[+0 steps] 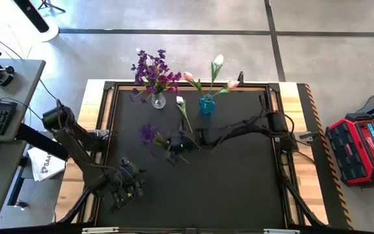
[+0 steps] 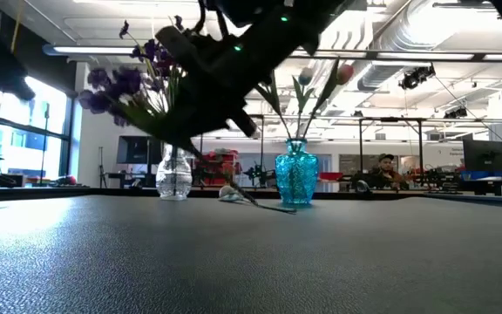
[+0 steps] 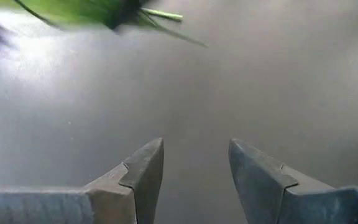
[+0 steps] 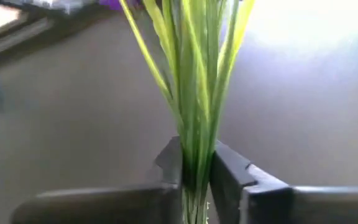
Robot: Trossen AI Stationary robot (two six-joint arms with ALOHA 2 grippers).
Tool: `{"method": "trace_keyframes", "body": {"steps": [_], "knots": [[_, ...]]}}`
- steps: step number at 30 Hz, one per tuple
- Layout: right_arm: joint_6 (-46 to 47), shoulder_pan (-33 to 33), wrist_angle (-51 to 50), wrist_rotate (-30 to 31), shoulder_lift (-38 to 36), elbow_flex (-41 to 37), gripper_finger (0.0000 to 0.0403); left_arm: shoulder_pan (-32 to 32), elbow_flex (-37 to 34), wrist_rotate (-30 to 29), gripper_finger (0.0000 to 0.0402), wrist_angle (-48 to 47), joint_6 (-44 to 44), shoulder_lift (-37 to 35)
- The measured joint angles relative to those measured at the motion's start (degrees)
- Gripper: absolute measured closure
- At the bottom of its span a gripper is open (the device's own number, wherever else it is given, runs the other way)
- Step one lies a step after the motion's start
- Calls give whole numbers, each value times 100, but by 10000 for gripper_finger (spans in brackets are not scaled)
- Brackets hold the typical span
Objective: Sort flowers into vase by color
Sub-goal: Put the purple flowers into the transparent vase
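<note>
The right tool (image 1: 176, 147) is over the middle of the dark worktop (image 1: 239, 188), clenched on the green stems of a purple sprig (image 1: 149, 134). In the right wrist view both fingers (image 4: 229, 177) press on the bundle of stems, and the blossoms point away from that arm toward the left side of the worktop. In the low view the sprig hangs in the air above the mat, its purple blooms tilted up and to one side.

The left tool (image 1: 127, 185) waits near the front left corner of the worktop, released, with a plain gap between its 2 fingers (image 3: 143, 177) and nothing between them; the stem ends of the held sprig show at the far edge of its wrist view.

At the back edge stands a clear glass vase (image 1: 158, 100) filled with purple sprigs (image 1: 151, 71). Just beside it, toward the right, stands a blue vase (image 1: 206, 104) holding 3 tulips (image 1: 218, 60), 1 white and upright, 2 pink and leaning outward to either side. Between the 2 vases, 1 white tulip (image 1: 182, 109) lies flat on the worktop, its bloom toward the back edge and its stem running toward the right tool

A person sits in the room far behind the worktop
</note>
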Motion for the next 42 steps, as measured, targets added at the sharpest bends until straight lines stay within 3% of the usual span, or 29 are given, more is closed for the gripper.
{"method": "trace_keyframes", "body": {"steps": [10,15,21,23,30,37,42], "knots": [[-512,-257,-384,-307,13,280,201,13,0,-99,234,-18,-1445,950],[-629,65,-1448,262,-50,280,161,132,0,-23,234,-59,-2338,1327],[423,636,-3308,1962,-90,273,167,589,-8,432,234,-567,-2974,1672],[815,768,-3601,2105,-93,273,175,870,-102,484,234,-582,-2848,1719],[1169,867,-2934,1698,-94,-296,219,2015,-354,359,234,-481,-1587,1725],[1116,638,-684,651,-94,-1095,267,2859,-352,-71,234,-475,-292,1722],[611,649,866,165,-89,-1279,292,3153,-257,-205,234,-1479,19,1382]]}}
